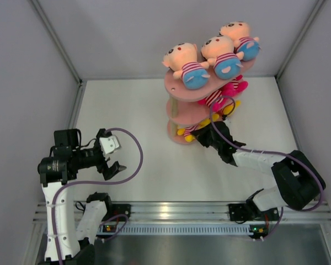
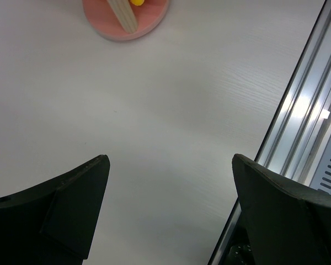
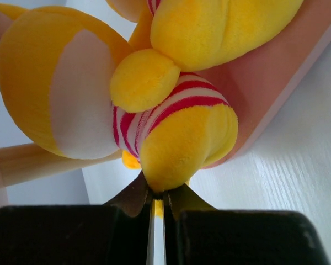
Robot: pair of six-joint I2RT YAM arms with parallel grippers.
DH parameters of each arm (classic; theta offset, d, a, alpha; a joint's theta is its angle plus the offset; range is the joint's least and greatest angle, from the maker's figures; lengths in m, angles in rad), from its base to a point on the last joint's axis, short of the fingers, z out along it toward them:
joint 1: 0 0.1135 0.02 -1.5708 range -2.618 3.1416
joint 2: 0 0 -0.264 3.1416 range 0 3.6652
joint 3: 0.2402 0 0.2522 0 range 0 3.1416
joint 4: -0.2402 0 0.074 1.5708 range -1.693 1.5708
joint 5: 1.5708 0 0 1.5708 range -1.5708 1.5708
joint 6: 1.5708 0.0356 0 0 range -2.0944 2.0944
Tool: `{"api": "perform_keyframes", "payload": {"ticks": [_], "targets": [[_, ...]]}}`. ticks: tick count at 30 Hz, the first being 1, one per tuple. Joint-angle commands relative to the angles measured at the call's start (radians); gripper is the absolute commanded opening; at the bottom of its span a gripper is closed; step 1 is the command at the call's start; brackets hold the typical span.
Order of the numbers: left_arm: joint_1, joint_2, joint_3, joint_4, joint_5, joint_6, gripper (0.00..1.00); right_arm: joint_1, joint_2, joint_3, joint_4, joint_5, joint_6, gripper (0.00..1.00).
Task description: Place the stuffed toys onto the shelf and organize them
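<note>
The pink three-tier shelf (image 1: 179, 88) stands at the back middle of the table. Three peach-faced toys in blue shorts (image 1: 188, 66) lie on its top board. Magenta-limbed toys (image 1: 227, 91) show on the middle board, and yellow toys (image 1: 186, 131) on the bottom board. My right gripper (image 1: 203, 132) reaches to the bottom board and is shut on a yellow toy in a striped shirt (image 3: 176, 138), pinching its lower body at the board's edge (image 3: 276, 83). My left gripper (image 1: 111, 157) is open and empty, above the bare table at the near left; the shelf's bottom board (image 2: 154, 16) shows ahead of it.
Grey walls enclose the table on three sides. An aluminium rail (image 1: 176, 210) runs along the near edge and also shows in the left wrist view (image 2: 303, 110). A purple cable (image 1: 135, 149) loops by the left arm. A pale shelf post (image 3: 38, 160) stands beside the yellow toy.
</note>
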Motion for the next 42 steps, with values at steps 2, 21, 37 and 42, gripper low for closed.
{"api": "perform_keyframes", "payload": {"ticks": [2,21,37,42], "targets": [[0.000,-0.007,0.001,-0.120,0.010,0.013,0.99,-0.005,0.063,0.110,0.033,-0.035,-0.017,0.03],[0.000,-0.016,-0.006,-0.120,-0.008,0.014,0.99,-0.058,-0.196,-0.030,0.009,-0.021,-0.079,0.57],[0.002,-0.102,-0.137,0.197,-0.227,-0.252,0.99,-0.241,-0.596,-0.111,-0.577,0.061,-0.468,0.98],[0.000,-0.128,-0.252,0.344,-0.329,-0.367,0.99,-0.406,-0.655,-0.120,-0.661,0.099,-0.721,0.99]]}}
